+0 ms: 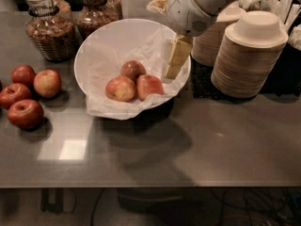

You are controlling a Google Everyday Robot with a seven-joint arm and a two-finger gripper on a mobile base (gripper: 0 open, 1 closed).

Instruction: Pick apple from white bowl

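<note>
The pincer [175,62], fully open, hangs at the right rim of the white bowl [94,41]; lower it squarely over the rightmost apple [149,86].

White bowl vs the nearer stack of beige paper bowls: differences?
The white bowl sits upright holding three apples; the paper bowl stack is upside down. The white bowl is single, glossy and wider; the paper bowl stack is beige, many nested. Both round, on the counter. The gripper hangs over the white bowl's rim nearest the paper bowl stack.
</note>
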